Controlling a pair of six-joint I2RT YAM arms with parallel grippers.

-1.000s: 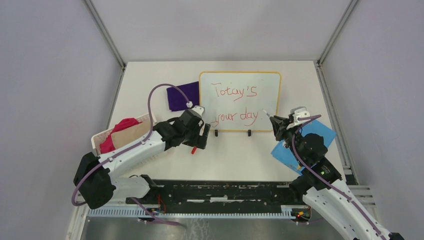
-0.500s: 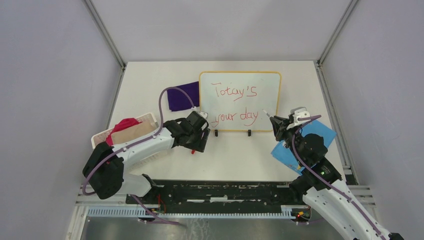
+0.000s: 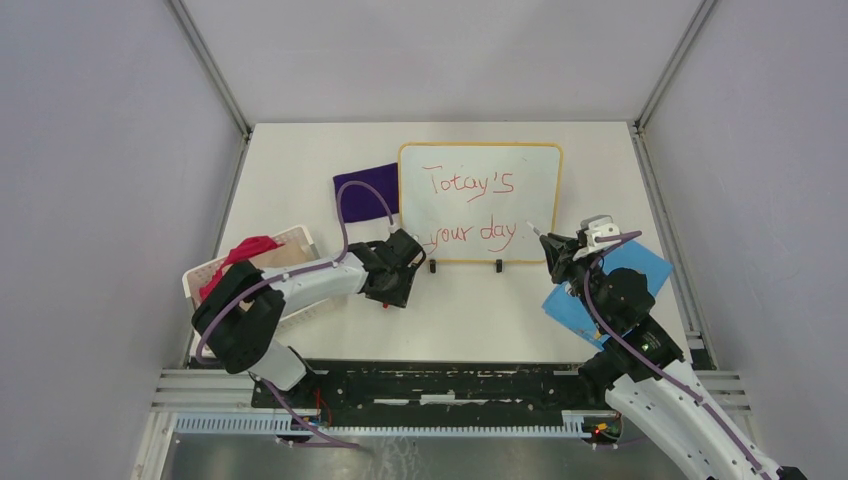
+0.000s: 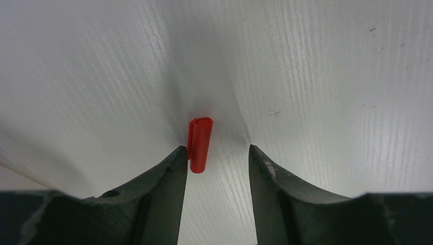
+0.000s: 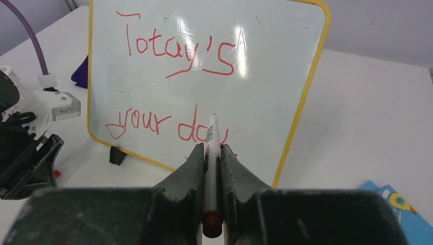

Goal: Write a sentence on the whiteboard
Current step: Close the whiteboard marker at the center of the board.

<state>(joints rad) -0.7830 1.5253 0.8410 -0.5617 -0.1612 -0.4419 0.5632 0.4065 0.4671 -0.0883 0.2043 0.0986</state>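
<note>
Capping looks next: near the glossy yellow-framed whiteboard [image 3: 530,170], the open left pincer [image 4: 216,149] straddles a small red cap [image 4: 199,144] and must pinch it. Beside the board, the right pincer [image 5: 211,147] grips a slim white marker [image 5: 211,130].

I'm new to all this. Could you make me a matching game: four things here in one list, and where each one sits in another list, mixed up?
Things:
1. marker
2. red cap
3. purple cloth
4. blue card

Places:
A. partly under the right arm
B. on the table, between the left gripper's open fingers
C. clamped in the right gripper
D. beside the whiteboard's left edge

Pairs: 1-C, 2-B, 3-D, 4-A.
</note>
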